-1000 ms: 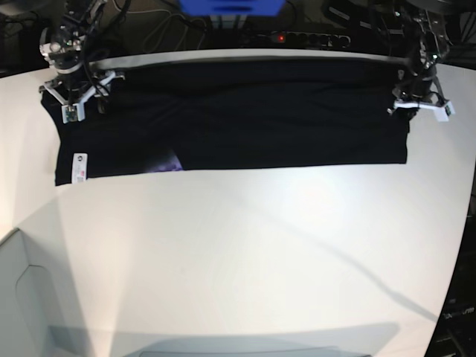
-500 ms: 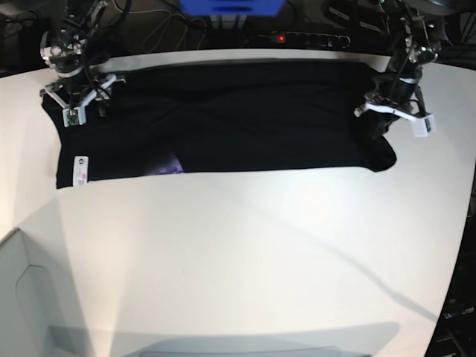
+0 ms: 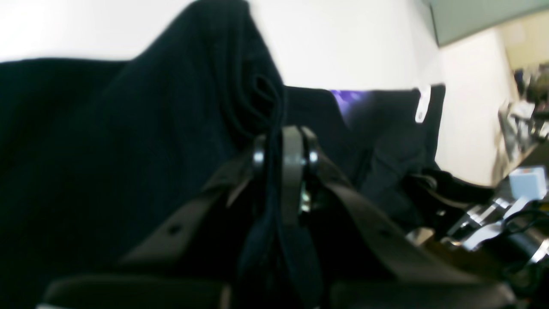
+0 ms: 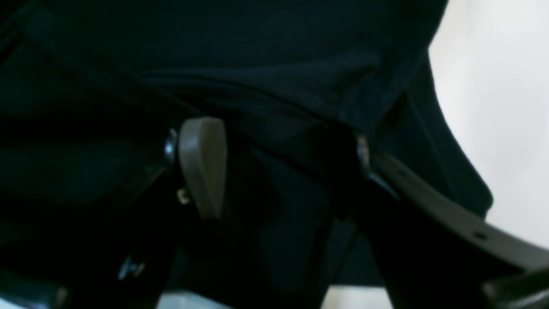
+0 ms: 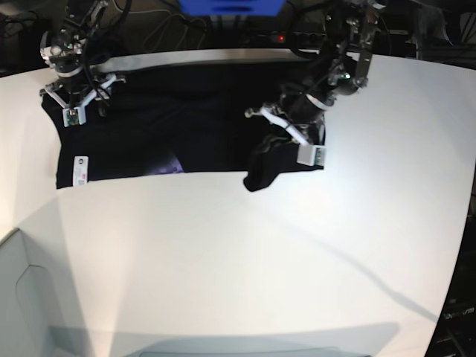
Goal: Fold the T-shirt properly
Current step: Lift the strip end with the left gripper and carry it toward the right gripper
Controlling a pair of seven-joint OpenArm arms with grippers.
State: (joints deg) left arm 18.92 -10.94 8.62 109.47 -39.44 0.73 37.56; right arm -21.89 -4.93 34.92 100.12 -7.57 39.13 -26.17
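Base view: near the tabletop's far left corner the right gripper (image 5: pixel 76 95) hovers, jaws apart, above the shirt's one end (collar side) while the other folds over. Further right, the left gripper (image 5: pixel 286 128) is clamped on the shirt's end, lifted mid-table; cloth droops below it.

The base view looks down from above at the whole surface (image 5: pixel 238 260), while both wrist views sit close behind their hands, sharing the T-shirt (image 5: pixel 186 126).

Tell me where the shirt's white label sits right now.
In the base view, the white label lies at the T-shirt's near left corner, below the right gripper.
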